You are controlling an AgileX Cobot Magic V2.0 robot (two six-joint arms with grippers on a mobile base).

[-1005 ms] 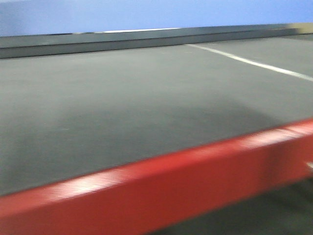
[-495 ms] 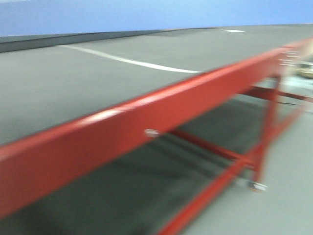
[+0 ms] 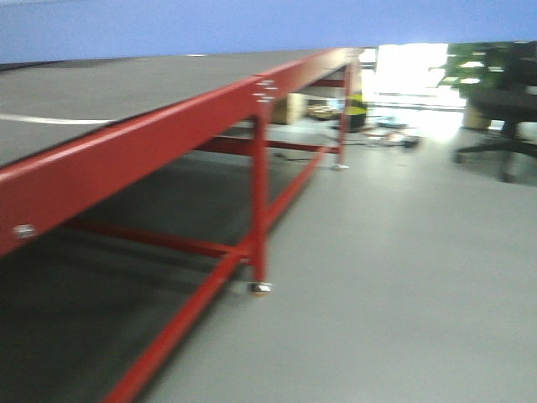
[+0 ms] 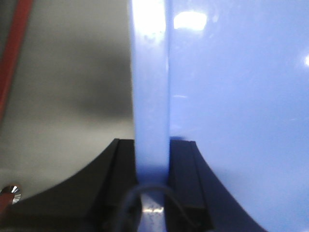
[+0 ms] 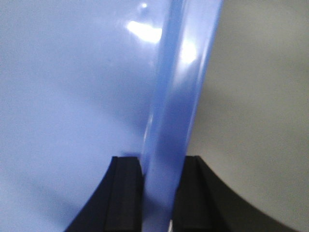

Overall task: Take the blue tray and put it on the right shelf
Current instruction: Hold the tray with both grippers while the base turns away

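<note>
The blue tray is held between both grippers above the floor. In the left wrist view my left gripper (image 4: 152, 162) is shut on the tray's left rim (image 4: 150, 87), with the glossy tray floor (image 4: 241, 96) to the right. In the right wrist view my right gripper (image 5: 161, 174) is shut on the tray's right rim (image 5: 181, 87), with the tray floor (image 5: 72, 96) to the left. In the front view the tray's underside (image 3: 210, 25) fills the top edge. The right shelf is out of view.
A red-framed table (image 3: 126, 155) with a dark grey top runs along the left, its leg (image 3: 260, 210) standing on a small foot. Grey floor (image 3: 403, 269) spreads to the right. An office chair (image 3: 503, 126) and clutter (image 3: 369, 117) stand at the back by bright windows.
The front view has swung to the right: the red table has slid from filling the frame to the left side, and the open floor and the room's far end have come into view.
</note>
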